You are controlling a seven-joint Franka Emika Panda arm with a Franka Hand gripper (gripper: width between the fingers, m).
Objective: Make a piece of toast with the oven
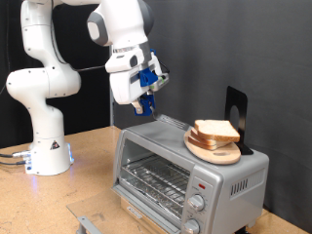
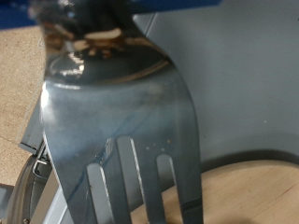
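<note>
The oven [image 1: 185,175] is a silver-grey toaster oven on the wooden table, with a glass door, a wire rack inside and two knobs [image 1: 200,194]. On its top a round wooden plate [image 1: 214,152] carries piled bread slices [image 1: 214,132]. No single separate piece of toast shows. My gripper [image 1: 146,103] hangs above the oven's top corner at the exterior view's left, apart from the plate. The wrist view is filled by a dark metal slotted spatula, its slotted end toward the plate's rim [image 2: 252,191]; the gripper is shut on it.
A black upright stand [image 1: 236,109] sits on the oven behind the plate. The robot's white base [image 1: 44,146] stands at the exterior view's left on the table [image 1: 88,161]. A grey metal piece [image 1: 90,223] lies at the table's bottom edge.
</note>
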